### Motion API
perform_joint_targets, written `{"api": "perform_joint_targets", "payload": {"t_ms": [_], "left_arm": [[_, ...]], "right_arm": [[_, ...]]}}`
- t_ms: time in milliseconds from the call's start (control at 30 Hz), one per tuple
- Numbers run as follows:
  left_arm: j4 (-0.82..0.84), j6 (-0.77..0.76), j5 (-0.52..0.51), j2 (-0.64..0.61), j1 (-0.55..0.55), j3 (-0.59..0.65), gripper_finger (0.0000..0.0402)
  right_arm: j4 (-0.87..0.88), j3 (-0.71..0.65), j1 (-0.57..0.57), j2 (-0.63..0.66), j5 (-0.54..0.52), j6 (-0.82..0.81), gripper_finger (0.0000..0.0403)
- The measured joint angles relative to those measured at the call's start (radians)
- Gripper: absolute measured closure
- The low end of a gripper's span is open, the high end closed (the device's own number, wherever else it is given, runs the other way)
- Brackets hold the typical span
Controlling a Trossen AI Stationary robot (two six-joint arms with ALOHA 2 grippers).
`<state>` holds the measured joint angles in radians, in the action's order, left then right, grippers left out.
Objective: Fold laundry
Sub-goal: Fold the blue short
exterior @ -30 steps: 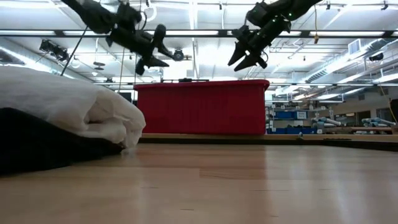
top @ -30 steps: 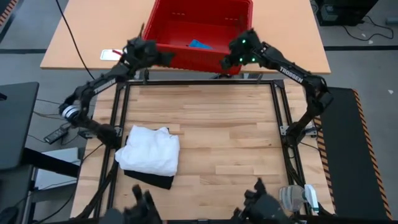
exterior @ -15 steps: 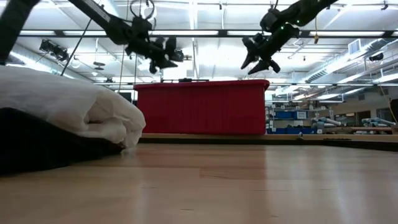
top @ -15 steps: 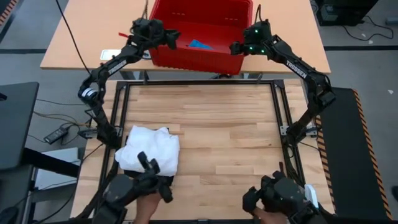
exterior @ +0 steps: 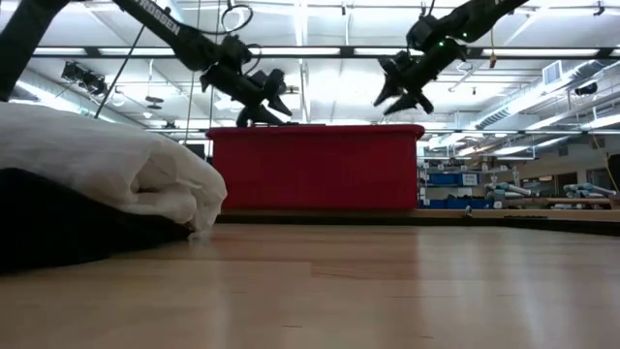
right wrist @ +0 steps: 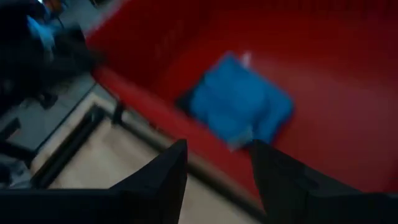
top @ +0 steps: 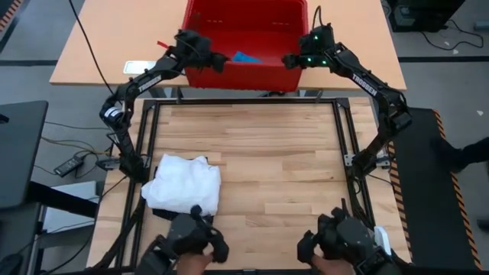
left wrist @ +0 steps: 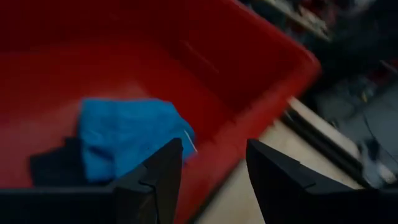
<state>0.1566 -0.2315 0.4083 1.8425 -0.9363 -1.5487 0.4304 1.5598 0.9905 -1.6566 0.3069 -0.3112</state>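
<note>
A bright blue piece (left wrist: 127, 143) lies on the floor of the red basket (top: 275, 23), also seen in the high view (top: 246, 56) and the right wrist view (right wrist: 239, 106). A folded white T-shirt (top: 183, 185) rests on a black garment (top: 195, 222) at the table's near left. My left gripper (left wrist: 208, 168) hovers open above the basket's left part. My right gripper (right wrist: 214, 165) hovers open over the basket's near right rim. Both touch nothing.
The red basket stands on a tan table (top: 99, 46) beyond the wooden work table's (top: 275, 153) far edge. A dark patch (left wrist: 53, 168) lies beside the blue piece. A person's hands (top: 195, 241) show at the near edge. The wood right of the T-shirt is bare.
Both arms have reached toward the far edge, over the red basket. The left gripper has moved from the basket's left outside to above its inside and has dipped lower. The right gripper has risen and moved over the near right rim. The person's hands at the near edge have shifted.
</note>
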Motion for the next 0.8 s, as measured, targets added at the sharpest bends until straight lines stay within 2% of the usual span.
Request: {"api": "perform_joint_targets", "payload": {"t_ms": [167, 333, 500, 667, 800], "left_arm": [[0.125, 0.061, 0.003, -0.005, 0.068, -0.003, 0.0222], [0.183, 0.133, 0.036, -0.013, 0.108, 0.002, 0.0222], [0.313, 0.213, 0.187, -0.01, 0.131, 0.004, 0.0229], [0.44, 0.243, 0.215, -0.011, 0.16, 0.004, 0.0246], [0.444, 0.249, 0.198, -0.012, 0.165, 0.004, 0.0258]], "right_arm": [[-0.139, 0.001, -0.028, -0.029, -0.087, 0.019, 0.022], [-0.068, 0.002, -0.054, -0.045, -0.199, 0.116, 0.022], [0.059, 0.0, -0.055, -0.076, -0.18, 0.217, 0.022], [0.026, 0.0, -0.058, -0.104, -0.206, 0.34, 0.022], [-0.104, 0.001, -0.069, -0.158, -0.216, 0.445, 0.0218]]}}
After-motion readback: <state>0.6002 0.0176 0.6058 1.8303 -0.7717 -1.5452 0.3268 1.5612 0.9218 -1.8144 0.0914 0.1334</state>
